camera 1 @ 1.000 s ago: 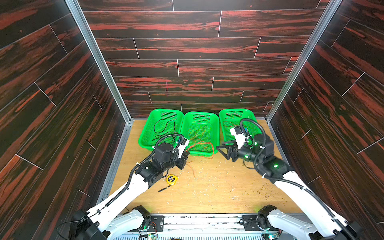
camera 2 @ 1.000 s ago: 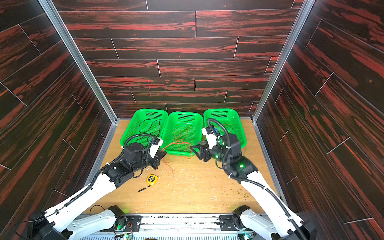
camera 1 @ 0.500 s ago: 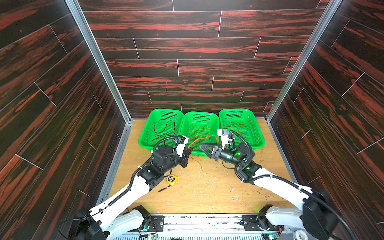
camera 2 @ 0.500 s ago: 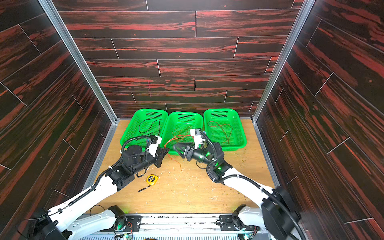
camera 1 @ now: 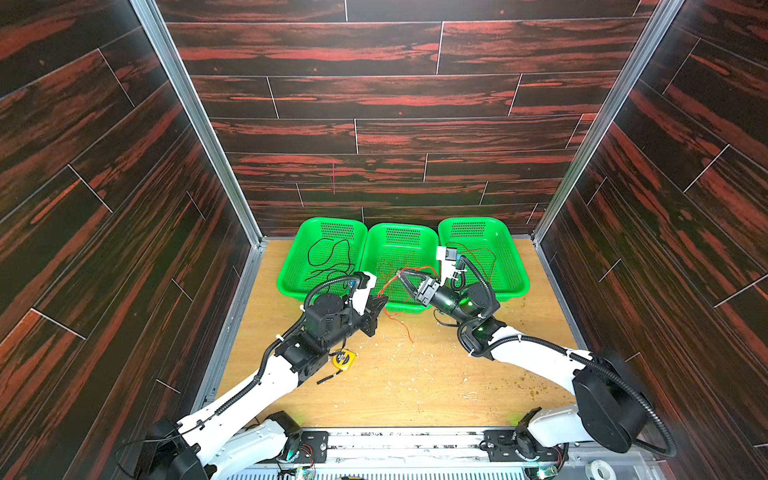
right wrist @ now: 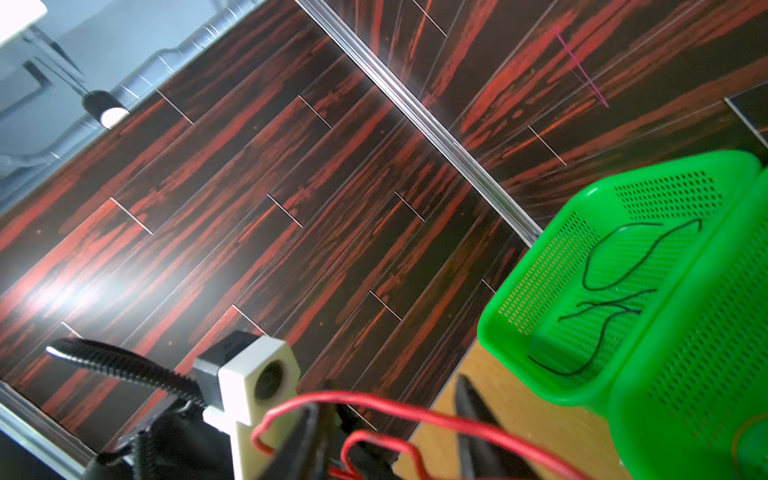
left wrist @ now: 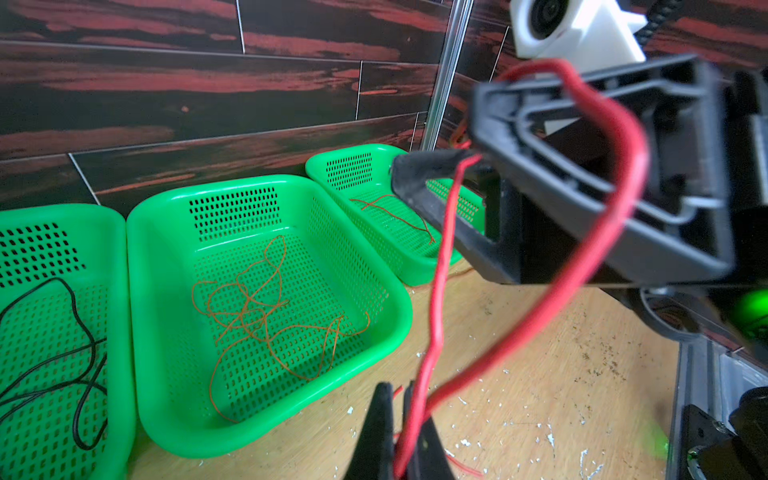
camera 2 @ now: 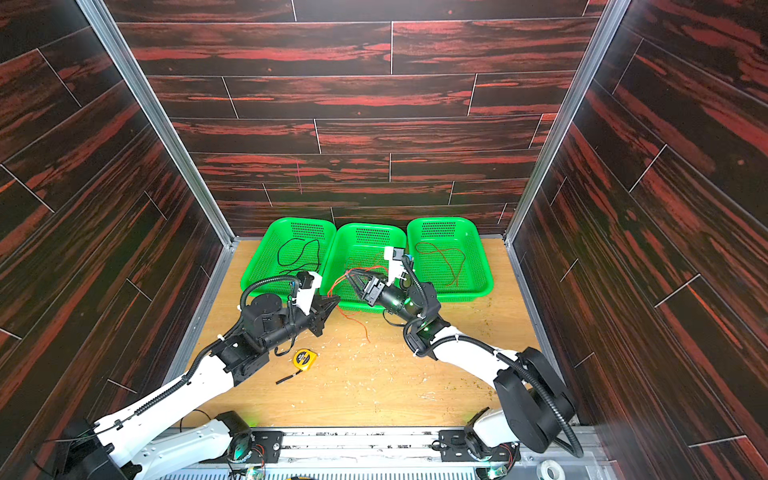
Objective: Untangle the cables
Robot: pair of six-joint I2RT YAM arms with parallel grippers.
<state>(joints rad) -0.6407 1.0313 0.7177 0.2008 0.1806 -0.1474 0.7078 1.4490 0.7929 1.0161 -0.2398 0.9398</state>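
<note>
Being pinched between the pressed-together jaws of the left gripper (camera 1: 380, 301), the red cable (left wrist: 437, 291) is being held above the table (camera 1: 415, 382), just beside the near left corner of the middle basket (camera 1: 401, 235). From that pinch the cable is being carried up and to the right in two strands. As seen in the left wrist view, one strand is being led in between the fingers of the right gripper (camera 1: 402, 275), and the other is being draped over the outside of it. The right gripper is being held over the near part of the middle basket with its jaws spread apart. Whether the strand between them is being pressed cannot be told. A loose tail of the red cable is being let down onto the table, near of the middle basket.

The black cable (left wrist: 85, 328) is being contained in loose loops in the left basket (camera 1: 291, 262). The orange cable (left wrist: 249, 307) is being contained as a loose tangle on the floor of the middle basket. A thin reddish wire (camera 2: 446, 259) is being contained in the right basket (camera 1: 513, 266); whether it is joined to the red cable cannot be told. The three baskets are being shown side by side along the far edge of the table. A yellow tape measure (camera 1: 344, 358) and a short black stick (camera 1: 328, 379) are being shown on the table just right of the left arm.
</note>
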